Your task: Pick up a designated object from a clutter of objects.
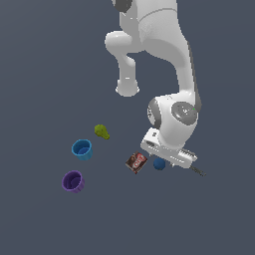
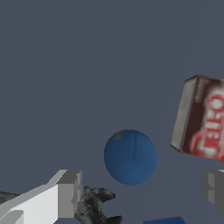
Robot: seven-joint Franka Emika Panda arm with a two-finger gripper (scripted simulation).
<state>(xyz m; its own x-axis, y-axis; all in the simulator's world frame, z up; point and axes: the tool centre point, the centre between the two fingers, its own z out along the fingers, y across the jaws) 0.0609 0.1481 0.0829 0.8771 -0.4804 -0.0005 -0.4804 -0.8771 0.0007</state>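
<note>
From the exterior view, the arm is bent low over the clutter, its hand (image 1: 169, 153) hanging just above the small dark blue ball (image 1: 159, 163). The ball sits on the grey bench (image 1: 40, 224), just beside a red-and-brown box (image 1: 136, 162) on the exterior view's left. A green lump (image 1: 101, 131), a blue cup (image 1: 82, 149) and a purple cup (image 1: 73, 182) lie well apart from it, further to that side. A dark wrench (image 1: 198, 171) pokes out from under the hand.

In the wrist view, the ball (image 2: 130, 156) lies between the two grey fingers (image 2: 69, 194), which stand wide open and hold nothing. To my eye it sits a little off the line between them, so I'd centre the hand first, then drop straight down and close at the ball's widest girth. Watch the box (image 2: 201, 118) and the wrench head (image 2: 94, 204), both near the fingers.

Being round, the ball has no long axis and points nowhere; any closing direction serves.
</note>
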